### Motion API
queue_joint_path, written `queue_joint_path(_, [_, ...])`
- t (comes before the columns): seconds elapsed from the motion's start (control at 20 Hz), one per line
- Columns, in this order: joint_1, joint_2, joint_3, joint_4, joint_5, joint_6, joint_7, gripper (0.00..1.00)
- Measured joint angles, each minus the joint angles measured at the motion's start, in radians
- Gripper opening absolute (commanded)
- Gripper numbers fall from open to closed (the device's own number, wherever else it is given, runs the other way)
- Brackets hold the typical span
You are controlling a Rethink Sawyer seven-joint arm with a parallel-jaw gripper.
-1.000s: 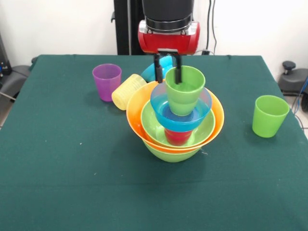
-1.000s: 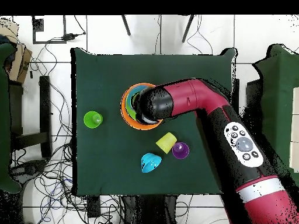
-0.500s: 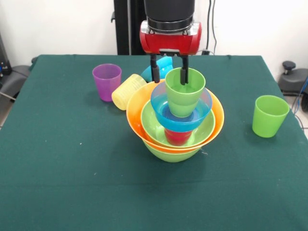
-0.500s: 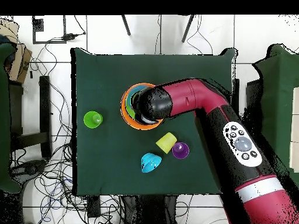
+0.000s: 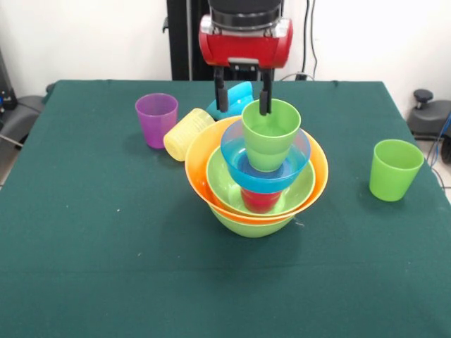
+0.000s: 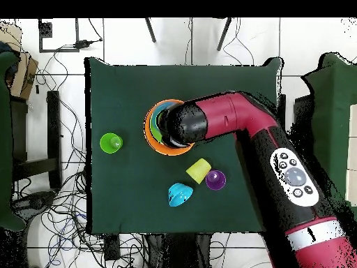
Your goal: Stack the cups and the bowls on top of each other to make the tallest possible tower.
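Tool point(image 5: 242, 91) hangs released just above the tower point(image 5: 257, 184) near the counter's point(image 5: 106, 267) middle, fingers spread either side of the top green cup's point(image 5: 270, 132) left rim, the cup seated in the blue bowl point(image 5: 265, 160), seemingly so it can nest without tipping.

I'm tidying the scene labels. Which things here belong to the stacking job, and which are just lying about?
Job:
tower, green cup on top
loose green cup
purple cup
yellow cup, lying on its side
blue cup, tipped over
gripper, open

Lying about:
cables on the floor
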Motion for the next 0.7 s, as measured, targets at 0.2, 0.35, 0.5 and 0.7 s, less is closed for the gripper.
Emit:
queue_joint_path(0.2, [-0.007,-0.037,0.001,0.004,0.014,0.0,0.0,1.0])
queue_joint_path(0.35, [-0.015,-0.064,0.001,0.009,0.027,0.0,0.0,1.0])
queue_joint_path(0.5, [-0.025,-0.099,0.001,0.025,0.047,0.0,0.0,1.0])
queue_joint_path(0.7, [-0.032,-0.117,0.001,0.04,0.054,0.0,0.0,1.0])
